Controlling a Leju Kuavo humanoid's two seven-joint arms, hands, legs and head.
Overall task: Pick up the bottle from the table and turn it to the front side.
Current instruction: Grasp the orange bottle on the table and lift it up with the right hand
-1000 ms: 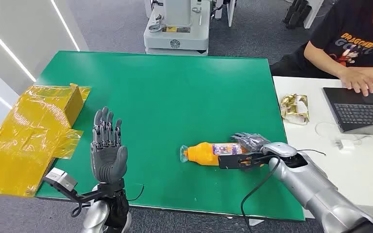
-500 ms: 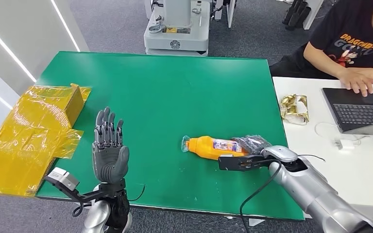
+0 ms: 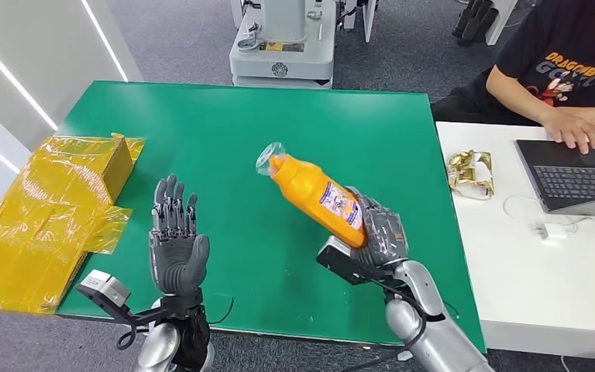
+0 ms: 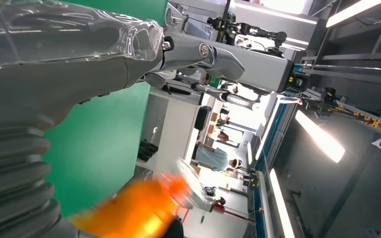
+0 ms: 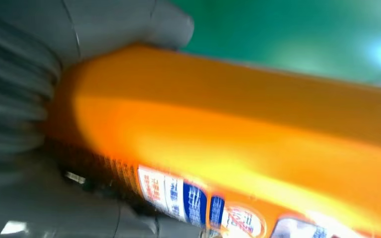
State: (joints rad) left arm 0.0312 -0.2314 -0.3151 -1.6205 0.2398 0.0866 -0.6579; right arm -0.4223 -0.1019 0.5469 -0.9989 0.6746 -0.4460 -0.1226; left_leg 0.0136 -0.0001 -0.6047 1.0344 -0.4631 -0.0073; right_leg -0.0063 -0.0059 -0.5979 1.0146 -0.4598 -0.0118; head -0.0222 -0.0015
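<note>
Lifted clear of the green table (image 3: 225, 132), the orange bottle (image 3: 318, 198) no longer lies flat as it did half a second ago; it now sits tilted in the air with its clear cap end pointing up and away from you. Your right hand (image 3: 376, 232) grasps the bottle around its base end, so the label stays uncovered and faces upward toward the head camera. That low grip looks chosen to leave the body free to be rotated. In the right wrist view the bottle (image 5: 228, 144) is blurred, which probably means the wrist is mid-turn, though you can't be certain from that alone.

Your left hand (image 3: 175, 246) stands upright and empty to the left of the bottle, fingers apart, palm toward it, much as earlier, perhaps ready to receive or steady it. Further left of the bottle lies the yellow wrapped box (image 3: 54, 201) at the table's edge. Right of the bottle, a person (image 3: 565, 70) sits at a white desk (image 3: 542, 287) working on a laptop (image 3: 573, 174), with a gold wrapper (image 3: 469, 174) nearby.
</note>
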